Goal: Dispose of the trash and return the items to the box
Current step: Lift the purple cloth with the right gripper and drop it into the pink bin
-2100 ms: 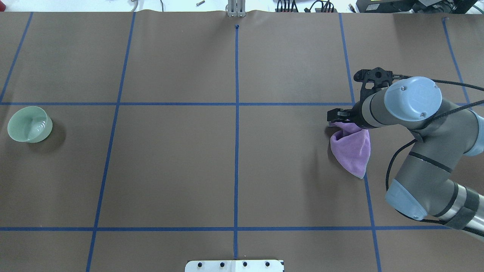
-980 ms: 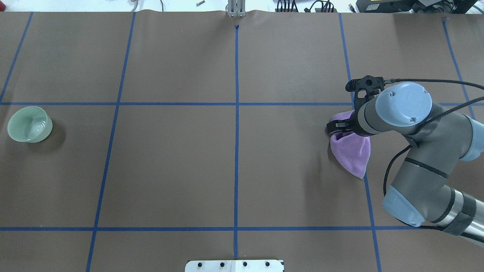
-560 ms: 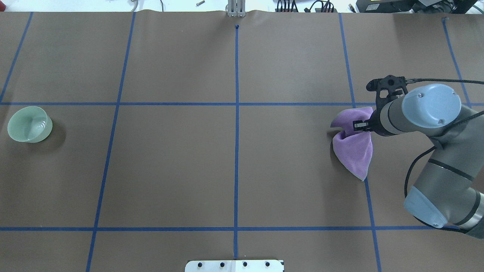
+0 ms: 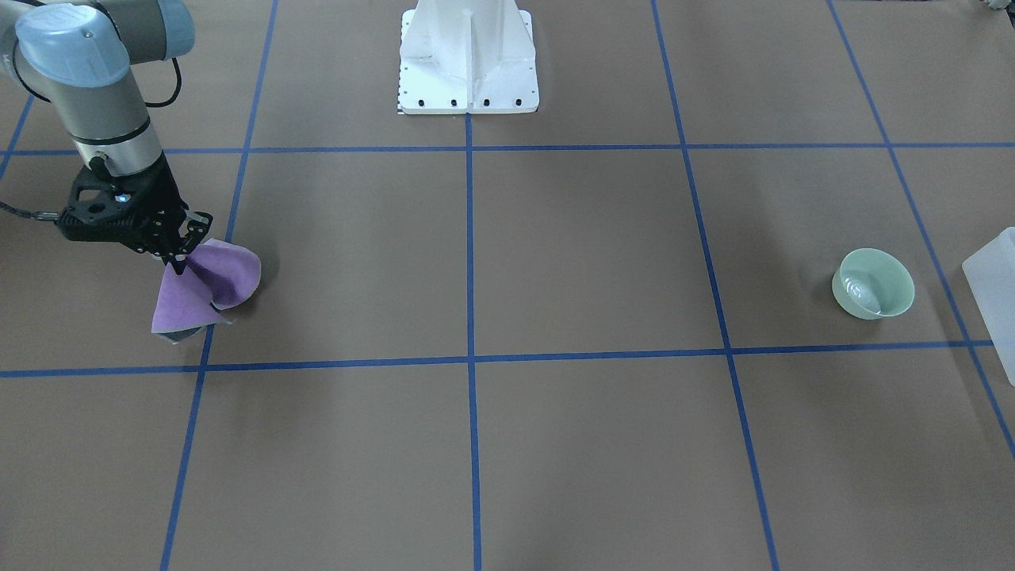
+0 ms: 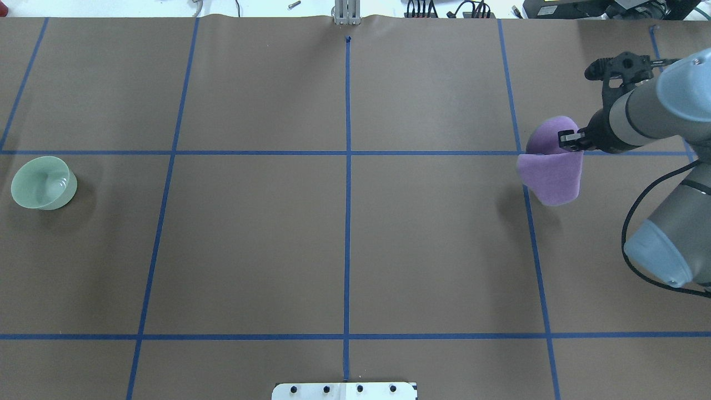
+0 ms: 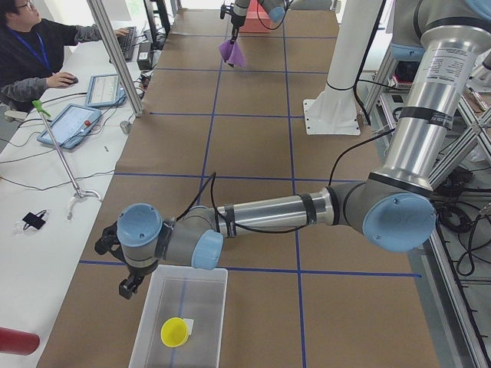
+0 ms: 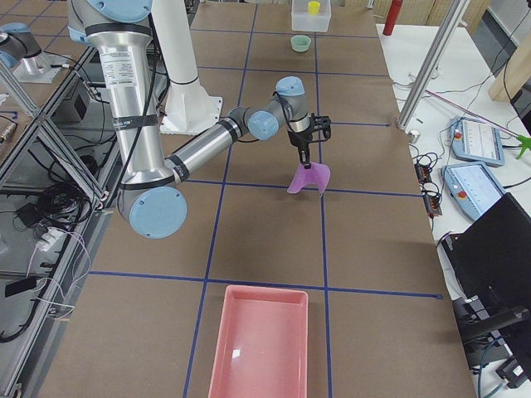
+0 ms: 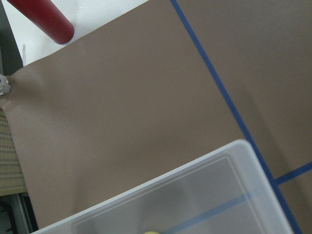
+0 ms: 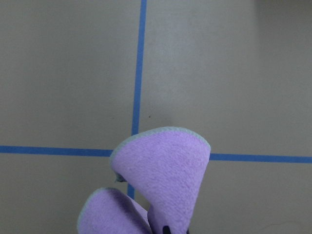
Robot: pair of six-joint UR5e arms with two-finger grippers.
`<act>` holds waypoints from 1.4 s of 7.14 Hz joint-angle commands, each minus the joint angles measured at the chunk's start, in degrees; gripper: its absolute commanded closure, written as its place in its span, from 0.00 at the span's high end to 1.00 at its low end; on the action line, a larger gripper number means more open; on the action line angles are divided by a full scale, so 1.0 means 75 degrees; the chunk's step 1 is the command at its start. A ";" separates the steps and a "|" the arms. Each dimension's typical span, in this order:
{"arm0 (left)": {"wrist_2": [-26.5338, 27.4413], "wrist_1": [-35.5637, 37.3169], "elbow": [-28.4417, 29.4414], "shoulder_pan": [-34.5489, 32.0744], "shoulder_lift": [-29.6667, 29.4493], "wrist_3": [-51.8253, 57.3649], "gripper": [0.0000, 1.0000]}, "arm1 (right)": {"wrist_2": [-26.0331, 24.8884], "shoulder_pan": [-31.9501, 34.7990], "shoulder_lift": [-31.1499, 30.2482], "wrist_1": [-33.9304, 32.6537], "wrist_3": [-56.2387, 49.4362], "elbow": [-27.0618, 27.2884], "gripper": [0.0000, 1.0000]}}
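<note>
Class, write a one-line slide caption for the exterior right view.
Right pincer holds a purple cloth hanging over the brown table; a pink tray sits nearer the camera.

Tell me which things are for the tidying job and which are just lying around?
Job: cloth, in the right gripper; bowl; clear box; yellow cup; pink tray.
Lying about: red tube; tablet; laptop.
</note>
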 commanded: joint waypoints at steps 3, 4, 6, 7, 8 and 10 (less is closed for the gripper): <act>-0.0013 -0.1465 -0.0437 0.1914 0.0048 -0.3195 0.98 | 0.1507 0.2439 -0.1028 -0.0360 -0.3402 0.0117 0.00; 0.0011 -0.1797 -0.0414 0.2267 0.0059 -0.3739 0.98 | 0.1906 0.3096 -0.1439 -0.0372 -0.4155 0.0105 0.00; 0.0011 -0.1812 -0.0402 0.2352 0.0025 -0.3803 0.98 | 0.2004 0.4210 -0.2085 -0.0616 -0.5667 0.0047 0.00; 0.0022 -0.1812 -0.0379 0.2399 0.0001 -0.3803 0.98 | 0.2004 0.4714 -0.2331 -0.0850 -0.6603 -0.0035 0.00; 0.0023 -0.1812 -0.0379 0.2446 0.0001 -0.3803 0.98 | 0.2120 0.5276 -0.2484 -0.0852 -0.7505 -0.0430 0.00; 0.0302 -0.1835 -0.0379 0.2562 0.0001 -0.3803 0.98 | 0.2682 0.6402 -0.2439 -0.0771 -0.9229 -0.1869 0.00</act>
